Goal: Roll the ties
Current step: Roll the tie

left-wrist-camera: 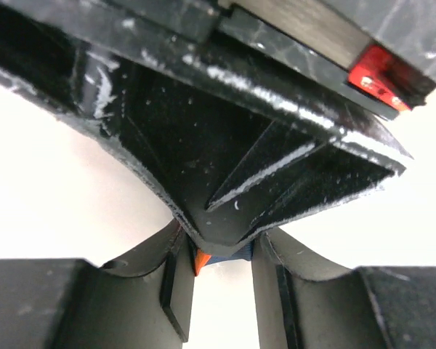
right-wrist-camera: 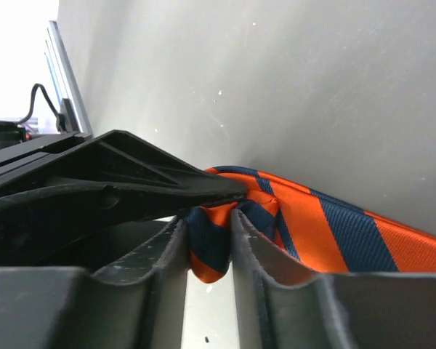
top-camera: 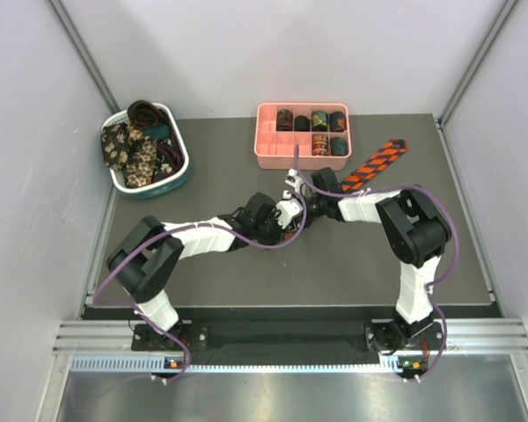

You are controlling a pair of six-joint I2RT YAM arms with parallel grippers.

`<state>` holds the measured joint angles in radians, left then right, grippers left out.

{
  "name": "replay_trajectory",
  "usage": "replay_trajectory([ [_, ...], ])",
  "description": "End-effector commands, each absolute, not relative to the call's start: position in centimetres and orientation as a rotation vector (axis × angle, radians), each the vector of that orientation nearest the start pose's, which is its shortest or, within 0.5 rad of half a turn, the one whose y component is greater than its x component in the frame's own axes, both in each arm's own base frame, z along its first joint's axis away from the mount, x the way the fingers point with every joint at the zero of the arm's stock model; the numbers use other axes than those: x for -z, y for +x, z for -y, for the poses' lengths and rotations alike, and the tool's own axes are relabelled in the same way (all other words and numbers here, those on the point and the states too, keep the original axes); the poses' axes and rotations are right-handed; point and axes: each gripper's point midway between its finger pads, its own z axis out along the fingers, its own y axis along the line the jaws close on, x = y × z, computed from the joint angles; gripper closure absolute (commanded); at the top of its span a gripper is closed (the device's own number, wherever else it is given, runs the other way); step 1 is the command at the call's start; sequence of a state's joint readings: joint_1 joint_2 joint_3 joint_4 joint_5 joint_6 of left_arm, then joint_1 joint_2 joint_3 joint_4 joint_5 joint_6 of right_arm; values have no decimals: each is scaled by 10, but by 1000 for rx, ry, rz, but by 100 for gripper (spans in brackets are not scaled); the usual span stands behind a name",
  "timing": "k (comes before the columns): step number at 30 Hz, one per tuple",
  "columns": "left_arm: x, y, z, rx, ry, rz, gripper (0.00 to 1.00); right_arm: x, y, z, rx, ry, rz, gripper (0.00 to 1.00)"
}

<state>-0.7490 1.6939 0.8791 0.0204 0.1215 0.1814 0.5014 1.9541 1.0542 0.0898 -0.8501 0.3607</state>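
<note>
Orange-and-navy striped tie [top-camera: 374,165] runs diagonally far-right, near end pinched in right claw [right-wrist-camera: 207,227]; left claw [left-wrist-camera: 222,256] grip unclear.

Top view high, looking down on whole table [top-camera: 334,264]; wrist views close-up, sharing striped tie [right-wrist-camera: 334,225].

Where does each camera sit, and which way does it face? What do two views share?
Top external: above and behind the bases, looking down on the table; left arm and right arm show whole.
Left wrist: on the left arm, looking past the left fingers at the right end effector, close.
Right wrist: on the right arm, looking past the right fingers, shut on the striped tie.
Shared: both wrist views show that tie's pinched end.
</note>
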Motion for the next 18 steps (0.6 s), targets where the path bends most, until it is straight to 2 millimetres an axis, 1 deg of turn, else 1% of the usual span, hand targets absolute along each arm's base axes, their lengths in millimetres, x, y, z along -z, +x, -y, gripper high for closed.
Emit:
replay_trajectory([
  [1, -33, 290, 284, 399, 1110, -2155, 73, -61, 308, -318, -1370, -613, -2318, 78],
  [2, -34, 290, 284, 401, 1105, -2154, 73, -60, 308, -319, -1373, -609, -2323, 80],
  [5, -37, 290, 286, 417, 1100, -2144, 66, -57, 308, -320, -1393, -604, -2325, 88],
  [7, -38, 289, 288, 432, 1095, -2140, 59, -57, 307, -321, -1403, -607, -2322, 88],
  [9, -39, 287, 289, 450, 1095, -2137, 55, -57, 306, -321, -1406, -608, -2322, 88],
  [10, -42, 290, 293, 459, 1083, -2116, 51, -57, 305, -321, -1414, -609, -2321, 88],
  [13, -47, 292, 297, 475, 1082, -2091, 45, -59, 303, -324, -1441, -613, -2308, 89],
  [15, -50, 292, 300, 490, 1090, -2076, 42, -59, 303, -327, -1455, -615, -2301, 89],
  [17, -53, 293, 301, 493, 1078, -2070, 34, -61, 301, -328, -1486, -611, -2295, 89],
  [18, -54, 294, 301, 493, 1073, -2066, 34, -63, 301, -330, -1497, -618, -2275, 89],
])
